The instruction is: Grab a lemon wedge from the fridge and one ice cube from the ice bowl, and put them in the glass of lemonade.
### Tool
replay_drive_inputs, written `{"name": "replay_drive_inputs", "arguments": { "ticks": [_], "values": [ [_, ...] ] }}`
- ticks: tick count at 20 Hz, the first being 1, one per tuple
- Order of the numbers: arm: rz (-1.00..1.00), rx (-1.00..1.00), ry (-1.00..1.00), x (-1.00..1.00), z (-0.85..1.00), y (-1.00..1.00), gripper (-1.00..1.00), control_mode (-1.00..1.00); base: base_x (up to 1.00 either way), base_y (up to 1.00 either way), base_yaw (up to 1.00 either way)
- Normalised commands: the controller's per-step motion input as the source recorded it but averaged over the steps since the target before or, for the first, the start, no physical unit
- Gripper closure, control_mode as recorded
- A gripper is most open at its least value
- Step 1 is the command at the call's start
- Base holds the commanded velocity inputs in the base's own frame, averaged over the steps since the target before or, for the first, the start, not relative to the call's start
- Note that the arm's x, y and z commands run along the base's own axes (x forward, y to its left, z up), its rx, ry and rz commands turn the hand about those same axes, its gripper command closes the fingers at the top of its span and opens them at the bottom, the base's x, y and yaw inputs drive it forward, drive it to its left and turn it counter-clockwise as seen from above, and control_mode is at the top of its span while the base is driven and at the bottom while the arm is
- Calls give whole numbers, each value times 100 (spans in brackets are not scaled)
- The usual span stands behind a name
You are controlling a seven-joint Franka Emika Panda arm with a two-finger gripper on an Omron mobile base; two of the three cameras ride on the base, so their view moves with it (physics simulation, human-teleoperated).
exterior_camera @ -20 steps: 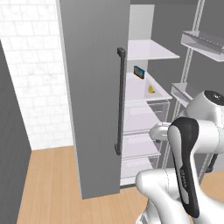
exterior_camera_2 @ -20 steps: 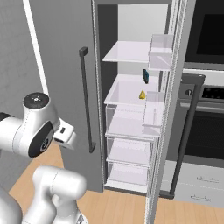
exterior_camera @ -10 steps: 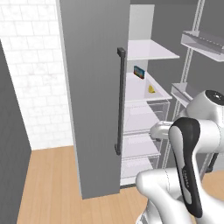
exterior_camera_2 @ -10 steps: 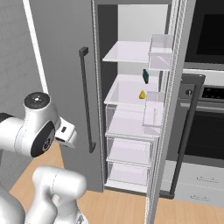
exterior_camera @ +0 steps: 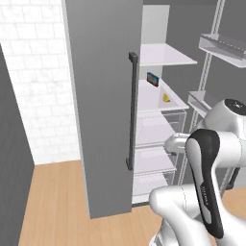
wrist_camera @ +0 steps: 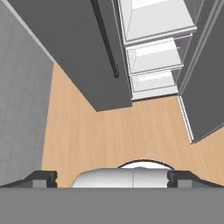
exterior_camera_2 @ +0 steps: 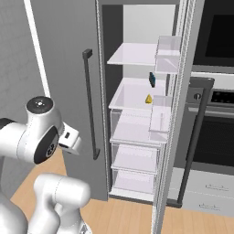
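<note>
The fridge (exterior_camera: 101, 96) (exterior_camera_2: 59, 68) stands with its left door closed and its right door swung open, white shelves and drawers showing inside. The lemon wedge (exterior_camera: 166, 98) (exterior_camera_2: 149, 98), a tiny yellow piece, lies on the middle shelf. My gripper (wrist_camera: 113, 179) hangs low in front of the fridge (wrist_camera: 74, 43) and points down at the wooden floor. It is open, its fingertips (wrist_camera: 41, 178) far apart with nothing between them. It is well below the wedge and out in front of it. The ice bowl and the glass of lemonade are out of view.
A small blue-and-red packet (exterior_camera: 153, 79) (exterior_camera_2: 152, 79) stands behind the wedge on the same shelf. The open door's bins (exterior_camera_2: 167, 55) (exterior_camera: 226, 45) jut out on the right. A black oven column (exterior_camera_2: 215, 114) stands beyond it. A white brick wall (exterior_camera: 33, 72) is on the left.
</note>
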Motion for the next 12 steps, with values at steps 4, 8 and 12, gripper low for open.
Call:
{"name": "replay_drive_inputs", "arguments": {
  "ticks": [4,8,12],
  "values": [
    [0,0,0,0,-9,0,-100,-100,0,0,0],
    [0,0,0,0,-11,0,-100,-100,0,0,0],
    [-2,-1,-2,0,-10,0,-100,100,0,0,-7]
  ]
}}
